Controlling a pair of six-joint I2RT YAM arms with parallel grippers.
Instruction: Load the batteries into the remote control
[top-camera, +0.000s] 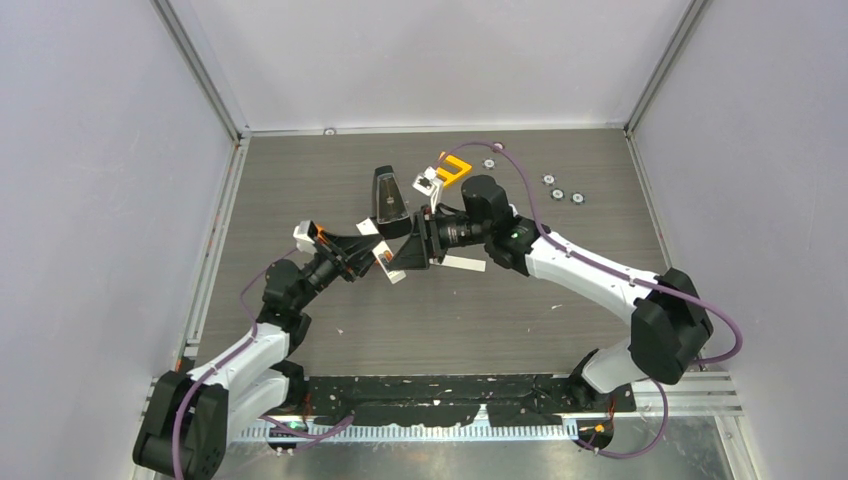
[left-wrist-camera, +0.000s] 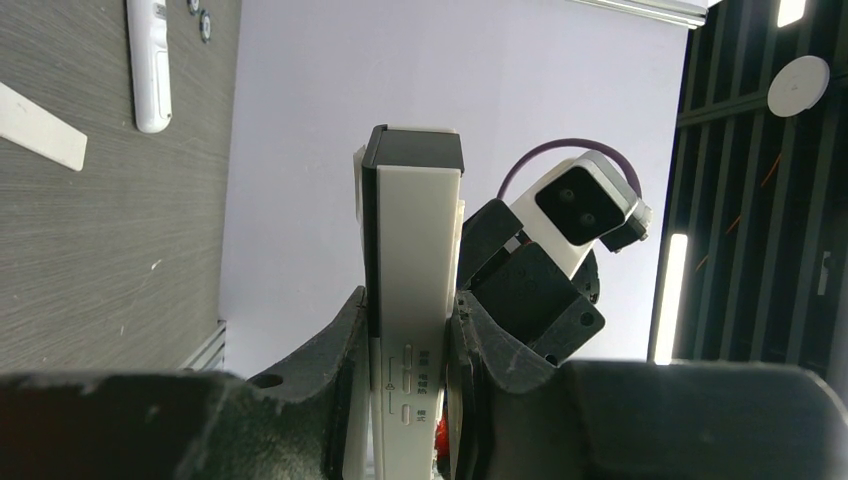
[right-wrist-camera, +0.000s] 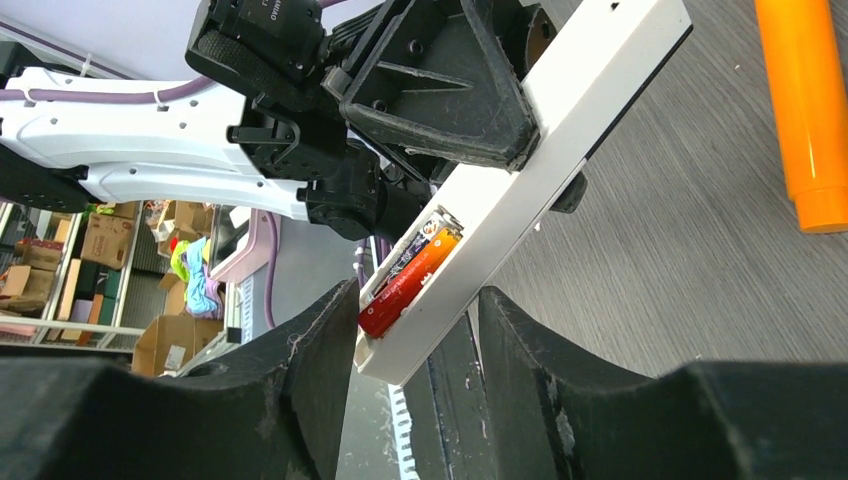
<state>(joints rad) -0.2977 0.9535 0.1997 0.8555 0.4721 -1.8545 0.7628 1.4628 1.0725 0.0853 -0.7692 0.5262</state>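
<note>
Dark wood-grain table (top-camera: 300, 180), pale walls. Your left gripper (left-wrist-camera: 410, 305) is clamped on the white remote (right-wrist-camera: 560, 110), which has a black edge and is held off the table. The button labels are too small to read. Your right gripper (right-wrist-camera: 417, 292) has a finger on either side of the remote's compartment end, jaws apart; you can't tell if they press it. The batteries (right-wrist-camera: 410, 283) lie in the open compartment, an orange-to-red one in front and a darker one behind. Their long axes run along the remote's length, and their print is unreadable. Farther out on the table: second white remote (left-wrist-camera: 150, 60), white strip (left-wrist-camera: 40, 125), orange piece (right-wrist-camera: 805, 110), silver discs (top-camera: 558, 193).
</note>
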